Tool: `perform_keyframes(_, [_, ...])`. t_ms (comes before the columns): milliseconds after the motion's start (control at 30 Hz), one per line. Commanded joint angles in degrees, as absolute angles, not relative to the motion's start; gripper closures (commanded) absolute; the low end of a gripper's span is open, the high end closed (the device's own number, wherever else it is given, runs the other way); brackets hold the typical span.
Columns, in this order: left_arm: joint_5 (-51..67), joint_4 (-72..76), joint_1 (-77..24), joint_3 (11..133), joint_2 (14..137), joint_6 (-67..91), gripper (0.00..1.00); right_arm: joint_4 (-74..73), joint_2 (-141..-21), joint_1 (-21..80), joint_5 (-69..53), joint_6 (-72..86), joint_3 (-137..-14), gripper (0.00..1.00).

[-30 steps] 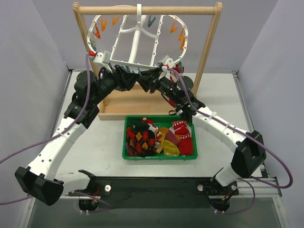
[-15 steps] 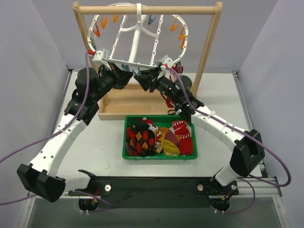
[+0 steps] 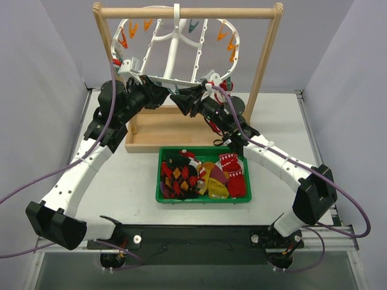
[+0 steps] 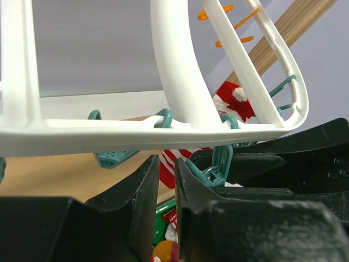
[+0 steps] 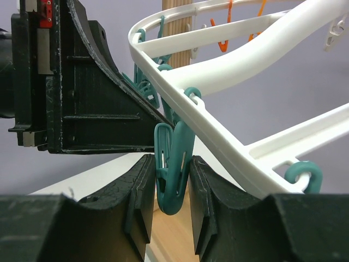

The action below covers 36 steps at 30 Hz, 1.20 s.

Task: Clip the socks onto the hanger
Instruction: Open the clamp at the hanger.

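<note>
The hanger (image 3: 175,54) hangs from the wooden bar, its near rim raised where both grippers meet. My right gripper (image 5: 169,166) is shut on a teal clip (image 5: 173,174) under the white rim (image 5: 229,142). My left gripper (image 4: 166,159) sits just below the rim (image 4: 180,82), its jaws a narrow slit apart with nothing between them. Beyond the slit hangs a red-white striped sock (image 4: 167,173). A red Christmas-patterned sock (image 4: 232,101) hangs further back. More socks (image 3: 202,175) lie in the green bin. From above, the left gripper (image 3: 162,93) and the right gripper (image 3: 180,99) nearly touch.
The green bin (image 3: 202,198) stands mid-table in front of the wooden rack's base (image 3: 175,130). The rack's top bar (image 3: 187,12) carries the hanger's hook. Orange clips (image 3: 231,45) dangle along the far rim. Grey walls close in on both sides.
My left jaws narrowed from wide open to a thin slit, and the left wrist shifted slightly sideways under the rim. The right gripper stayed on the teal clip.
</note>
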State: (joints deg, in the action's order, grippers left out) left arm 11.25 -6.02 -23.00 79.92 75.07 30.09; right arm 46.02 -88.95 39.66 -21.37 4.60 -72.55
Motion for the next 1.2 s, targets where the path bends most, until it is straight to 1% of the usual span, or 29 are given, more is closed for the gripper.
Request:
perform_keyframes(0, [13.3, -9.7, -22.7, 82.7, 72.5, 34.3, 0.67, 52.0, -89.7, 38.9, -22.8, 3.3, -76.0, 0.79])
perform_keyframes(100, [12.5, -12.7, -21.6, 82.6, 71.1, 34.9, 0.56, 51.8, -90.0, 38.5, -22.8, 2.6, -76.6, 0.81])
perform_keyframes(233, [11.8, -14.8, -20.7, 82.9, 70.2, 36.5, 0.5, 50.5, -90.8, 38.7, -22.8, 0.8, -77.3, 0.82])
perform_keyframes(567, [12.7, -13.8, -21.2, 85.8, 73.2, 38.5, 0.51, 49.4, -91.6, 39.5, -22.2, -1.6, -78.8, 0.83])
perform_keyframes(1167, [8.7, -16.5, -22.9, 87.2, 75.8, 36.8, 0.52, 49.0, -91.7, 41.6, -20.4, -5.0, -79.4, 0.85])
